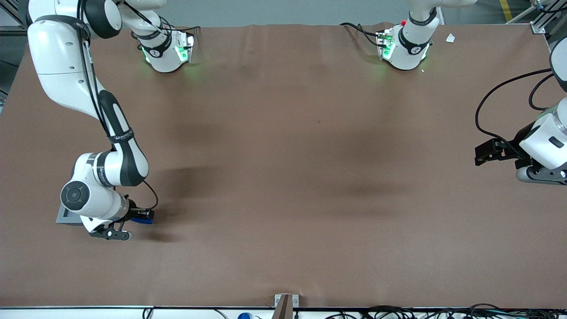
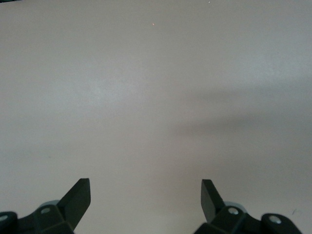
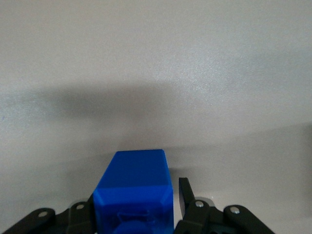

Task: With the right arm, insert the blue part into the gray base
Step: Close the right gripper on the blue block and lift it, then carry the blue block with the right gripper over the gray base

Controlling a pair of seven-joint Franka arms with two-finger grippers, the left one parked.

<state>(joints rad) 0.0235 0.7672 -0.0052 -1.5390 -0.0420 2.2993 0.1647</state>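
Toward the working arm's end of the brown counter (image 1: 283, 186), the right arm (image 1: 119, 146) is bent low with its gripper (image 1: 141, 216) just above the surface, and the blue part (image 1: 142, 217) sits between the fingers (image 3: 185, 197). In the wrist view the blue part (image 3: 134, 192) fills the gap between them, a finger close against each side, so I judge it gripped, though actual contact cannot be confirmed. The part's long axis runs straight out from the gripper, along the direction the fingers point. The gray base (image 1: 66, 216) shows only as a corner, mostly hidden beneath the arm's wrist; it lies just beside the gripper, farther toward the counter's end than the blue part, and its recess is not visible. So the coming move likely turns on carrying the part that short way sideways over the base, then lowering it squarely.
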